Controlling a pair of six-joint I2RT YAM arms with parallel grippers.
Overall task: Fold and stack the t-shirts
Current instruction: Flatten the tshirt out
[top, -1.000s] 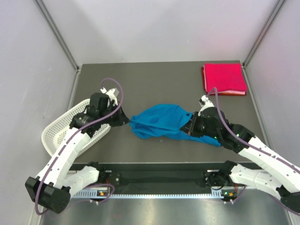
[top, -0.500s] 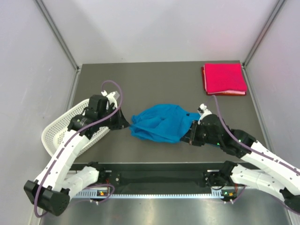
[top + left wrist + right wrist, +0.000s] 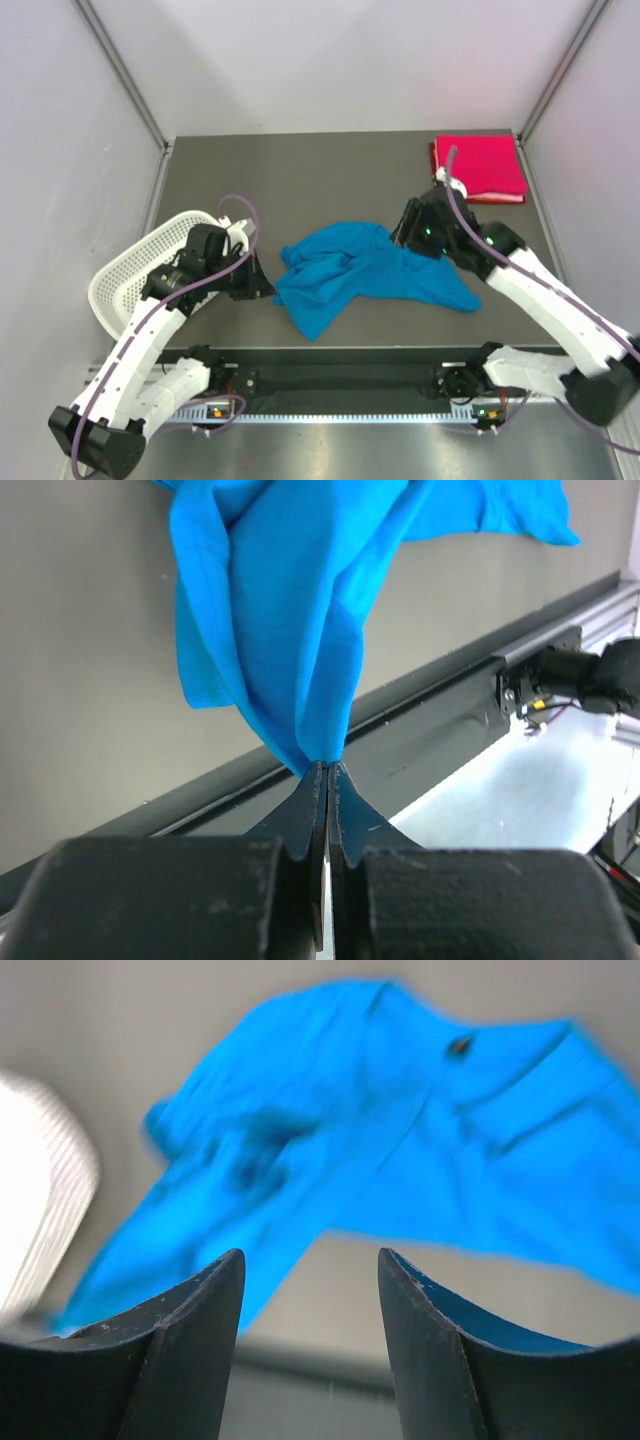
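Right pincer (image 3: 310, 1280) lifted off blue t-shirt (image 3: 350, 272), parted, left pincer (image 3: 326, 770) pinching edge

I am not seeing any readable text, label, brand or number in any view. A small dark mark (image 3: 460, 1046) is showing on the blue t-shirt (image 3: 400, 1140), too blurred to read.

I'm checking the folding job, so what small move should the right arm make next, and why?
Probably lower the right fingers onto the right side of the blue shirt and close. They are open and hold nothing above it, the left fingers pinch its other end, and it lies crumpled, so a second grip would let both arms spread it flat.
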